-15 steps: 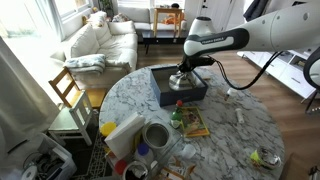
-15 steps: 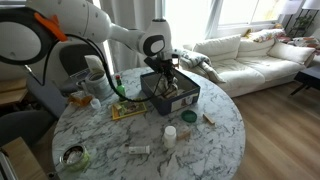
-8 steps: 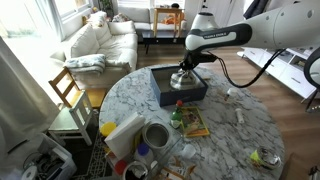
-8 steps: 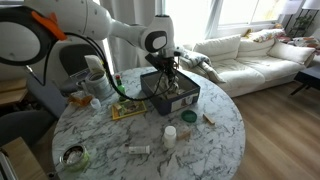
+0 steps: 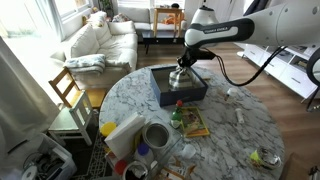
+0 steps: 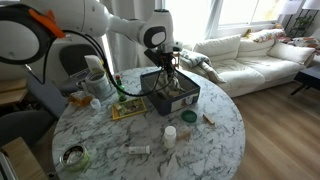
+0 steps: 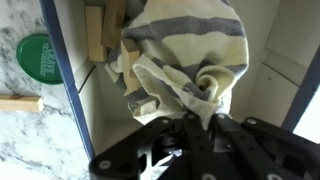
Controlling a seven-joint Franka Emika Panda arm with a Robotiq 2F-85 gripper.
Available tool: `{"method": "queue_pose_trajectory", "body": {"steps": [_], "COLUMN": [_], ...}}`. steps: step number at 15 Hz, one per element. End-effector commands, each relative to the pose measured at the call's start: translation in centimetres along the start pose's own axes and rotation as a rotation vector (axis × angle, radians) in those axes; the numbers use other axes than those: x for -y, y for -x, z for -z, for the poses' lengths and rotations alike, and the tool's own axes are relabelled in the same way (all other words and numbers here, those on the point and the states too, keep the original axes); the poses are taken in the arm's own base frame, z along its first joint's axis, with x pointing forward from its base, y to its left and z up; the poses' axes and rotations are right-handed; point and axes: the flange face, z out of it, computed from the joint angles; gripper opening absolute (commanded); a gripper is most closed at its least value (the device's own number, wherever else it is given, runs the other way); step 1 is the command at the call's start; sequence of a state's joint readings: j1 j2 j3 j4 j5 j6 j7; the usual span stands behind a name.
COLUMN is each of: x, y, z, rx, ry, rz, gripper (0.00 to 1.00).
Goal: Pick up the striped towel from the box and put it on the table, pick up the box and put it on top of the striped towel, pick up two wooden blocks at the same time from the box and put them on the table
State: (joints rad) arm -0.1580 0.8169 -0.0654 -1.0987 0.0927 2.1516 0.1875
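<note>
- Far left in the wrist view, a green lid (image 7: pixel 38 55) lies on the marble worktop (image 7: pixel 30 150). A loose wooden block (image 7: pixel 20 103) lies just below it, and both are outside the box.
- Next comes the blue wall of the box (image 7: pixel 66 80), running top to bottom. Just inside it, wooden blocks (image 7: pixel 103 35) are piled against that wall on the box floor.
- Centre frame is the striped towel (image 7: pixel 190 45), cream with grey bands and bunched into a ball over the inside of the box, partly covering the blocks.
- The jaws are closed in on a rolled fold at the towel's lower edge, pinching it tight.
- Whether the cloth hangs free of the box floor or touches it, I cannot tell.
- In an exterior view, the box (image 5: pixel 178 88) sits by the far edge of the round worktop (image 5: pixel 225 140). The arm (image 5: pixel 215 30) bends in from the right, and the towel (image 5: pixel 181 76) shows as a pale bundle under the jaws, within the box's outline.
- In an exterior view, a flat packet (image 6: pixel 128 110) lies just left of the box (image 6: pixel 170 97). The towel (image 6: pixel 168 82) hangs at the box opening beneath the wrist, and a white bottle (image 6: pixel 170 135) stands nearer the front edge.
</note>
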Motion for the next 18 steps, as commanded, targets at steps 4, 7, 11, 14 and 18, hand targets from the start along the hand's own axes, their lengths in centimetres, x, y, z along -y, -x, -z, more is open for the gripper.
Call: {"method": "queue_pose_trajectory", "body": {"steps": [4,7,11,14,18], "x": [0.2,0.4,0.4,-0.6,-2.8], "y": [-1.0,-1.0,-0.6,0.4,3.0], "z": [8.0,10.4,14.9,18.9,24.4], "rx": [-0.068,-0.097,-0.139,-0.136,-0.071], "ry": [-0.071,-0.082,-0.099,-0.101,-0.140], "rz": [-0.003,-0.008,-0.007,-0.004,0.038], "gripper": [0.02,0.02,0.02,0.02,0.02]}}
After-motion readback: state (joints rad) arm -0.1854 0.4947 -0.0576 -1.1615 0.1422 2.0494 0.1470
